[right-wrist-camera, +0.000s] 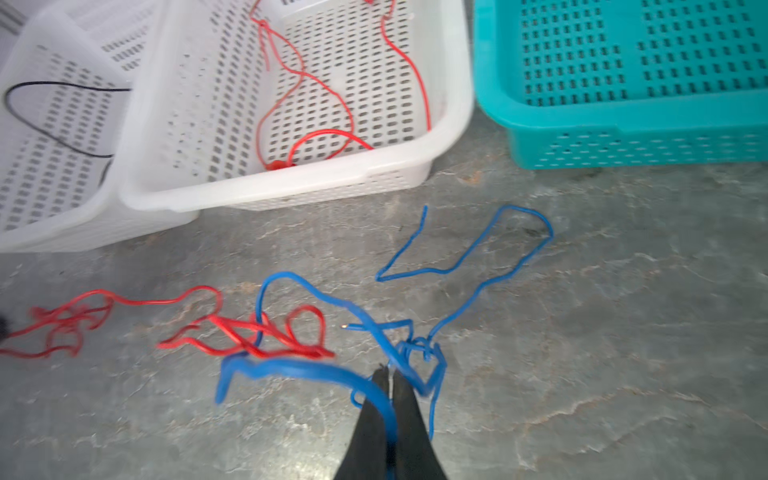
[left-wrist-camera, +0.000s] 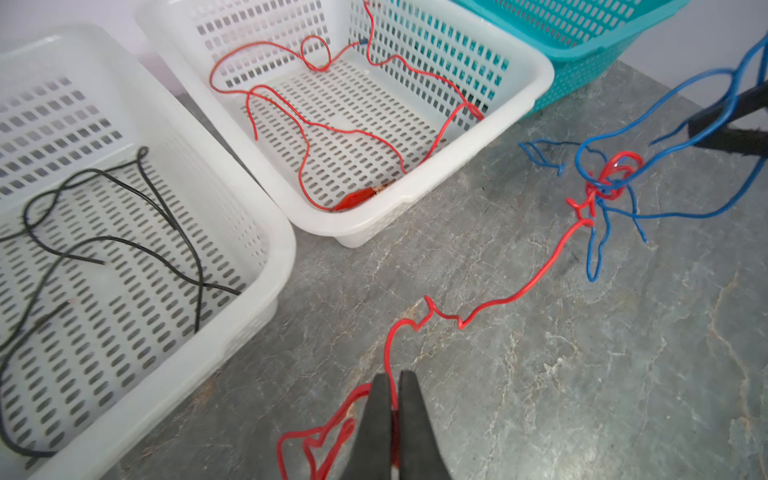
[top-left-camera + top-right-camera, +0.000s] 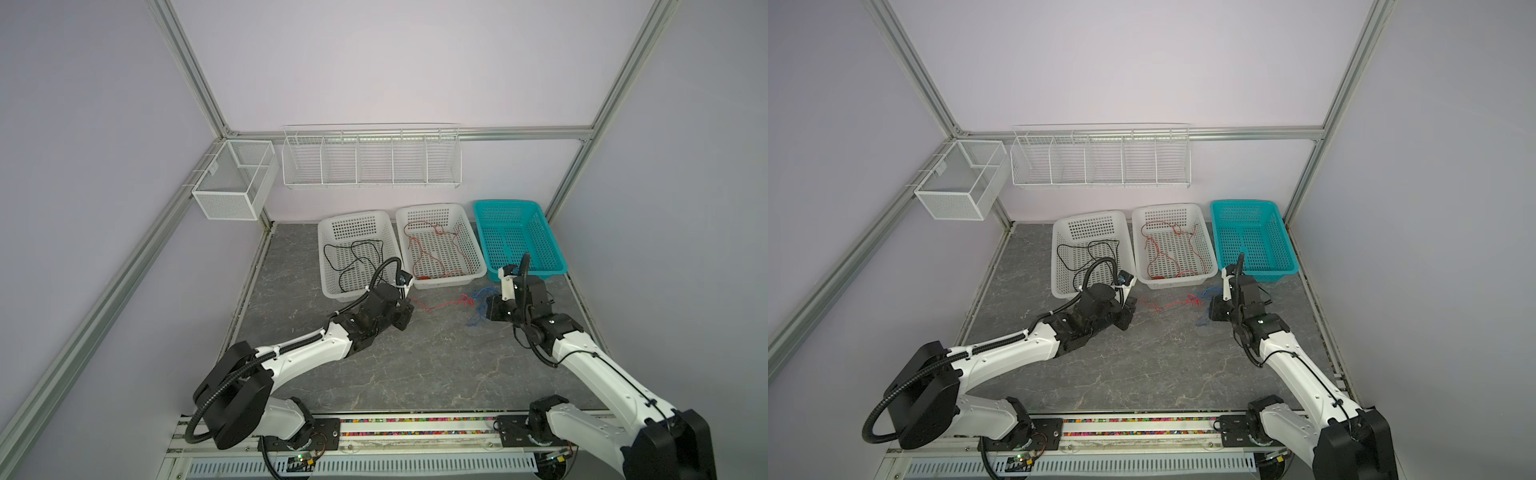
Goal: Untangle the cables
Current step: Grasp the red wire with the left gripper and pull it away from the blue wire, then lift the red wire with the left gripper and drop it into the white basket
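Observation:
A red cable [image 3: 440,305] hangs over the grey table between my grippers, and at its right end it is knotted [image 2: 611,178] into a blue cable [image 3: 478,316]. My left gripper [image 2: 394,376] is shut on the red cable's [image 2: 498,297] left end, raised over the table; loose red loops trail behind its jaws. My right gripper [image 1: 388,374] is shut on the blue cable [image 1: 478,286], whose loops spread around its fingers. In both top views the left gripper [image 3: 409,305] and the right gripper [image 3: 485,311] face each other across the red cable [image 3: 1163,306].
Three baskets stand behind the cables. A white basket [image 3: 320,249] holds a black cable [image 3: 353,253], a second white basket [image 3: 440,206] holds another red cable [image 3: 432,249], and there is a teal basket [image 3: 505,202]. A wire rack [image 3: 370,160] and a mesh box [image 3: 232,178] hang on the walls.

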`<state>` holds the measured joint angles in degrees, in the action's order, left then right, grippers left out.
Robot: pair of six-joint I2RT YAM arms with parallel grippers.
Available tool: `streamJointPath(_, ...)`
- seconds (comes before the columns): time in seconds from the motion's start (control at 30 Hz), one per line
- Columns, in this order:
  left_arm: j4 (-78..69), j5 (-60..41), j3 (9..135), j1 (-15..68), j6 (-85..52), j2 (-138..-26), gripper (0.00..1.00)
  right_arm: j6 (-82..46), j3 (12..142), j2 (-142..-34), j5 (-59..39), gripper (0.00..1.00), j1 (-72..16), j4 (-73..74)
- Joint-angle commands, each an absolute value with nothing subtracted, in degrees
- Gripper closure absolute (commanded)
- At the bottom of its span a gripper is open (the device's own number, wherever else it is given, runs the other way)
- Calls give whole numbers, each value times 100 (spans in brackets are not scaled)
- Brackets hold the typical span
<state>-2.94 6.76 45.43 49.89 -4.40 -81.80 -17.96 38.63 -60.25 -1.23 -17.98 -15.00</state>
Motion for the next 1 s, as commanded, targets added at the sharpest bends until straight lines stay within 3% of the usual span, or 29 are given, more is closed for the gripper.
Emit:
streamJointPath(0.0, -265, 510, 4891, 5145, -240, -8515, 100, -1608, 3914, -6092, -678, 94, -1968, -982)
streamJointPath(0.17, -63, 430, 5093, 5186, -228, -8786, 100, -1568, 4209, -6473, -619, 94, -2134, -959)
streamJointPath(0.37, -137, 525, 4931, 5187, -362, -8521, 100, -1952, 4413, -6749, 1032, 94, -2137, -1569)
streamJointPath(0.53, -98, 808, 4830, 5186, -326, -8144, 100, -2165, 4101, -6406, 1652, 94, -1990, -1704)
streamJointPath(0.8, -105, 640, 5029, 5162, -266, -7520, 100, -2270, 3646, -5985, 1826, 94, -1743, -1745)
streamJointPath(0.97, 312, 566, 6051, 5011, -133, -7758, 100, -2279, 3458, -6049, 1570, 94, -1720, -1555)
